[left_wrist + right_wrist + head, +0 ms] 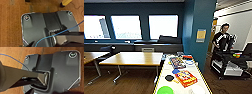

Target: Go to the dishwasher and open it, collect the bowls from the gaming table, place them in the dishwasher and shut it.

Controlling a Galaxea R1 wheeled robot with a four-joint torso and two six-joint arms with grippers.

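gaming table (pixel 163 72) – glossy white top | green bowl (pixel 165 90) – smooth plastic look

Green bowl (pixel 165 90): cut off by the head view's lower edge, upper part showing.
Gaming table (pixel 202 75): near end out of frame.
White round item (pixel 197 89) beside the bowl: blurred, kind untellable.
Flat colourful boxes (pixel 185 78): print unreadable.
Person (pixel 221 37): lower body hidden behind a dark cart (pixel 230 63).

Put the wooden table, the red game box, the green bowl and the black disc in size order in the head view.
Largest to smallest, as they look:
wooden table
red game box
green bowl, cut off by the picture's edge, so unsure
black disc
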